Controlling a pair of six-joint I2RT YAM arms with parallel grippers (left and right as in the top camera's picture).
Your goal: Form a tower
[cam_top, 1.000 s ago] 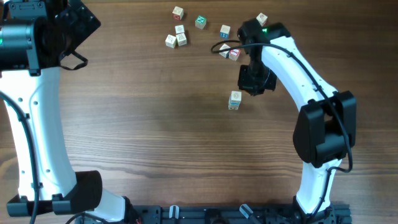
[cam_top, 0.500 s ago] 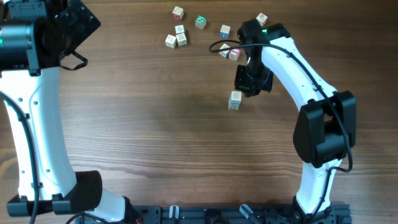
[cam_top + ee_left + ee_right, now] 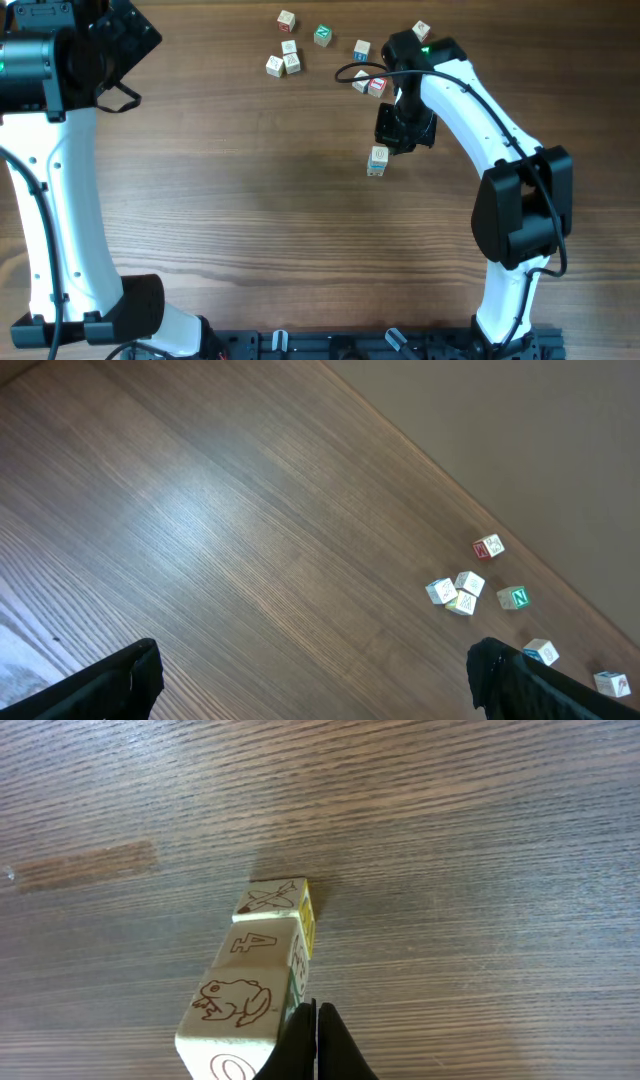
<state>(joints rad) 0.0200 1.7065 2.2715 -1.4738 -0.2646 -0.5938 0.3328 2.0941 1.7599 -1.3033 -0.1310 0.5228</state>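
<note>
While the tower (image 3: pixel 377 160) stands unmoved, the right claw (image 3: pixel 315 1016) — pinched together — has crept leftward; left claw (image 3: pixel 315 680) spread apart

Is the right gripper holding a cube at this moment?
No, the right gripper is shut with nothing in it, just beside the tower.

Holds the left tool (image 3: pixel 310 670) spread wide above the far left corner of the counter (image 3: pixel 250 220), left arm (image 3: pixel 60 200) rising along the left edge. Stretches the right arm (image 3: pixel 470 110) from the near right edge toward the far middle, right tool (image 3: pixel 315 1025) pinched tight, pointing down.
</note>
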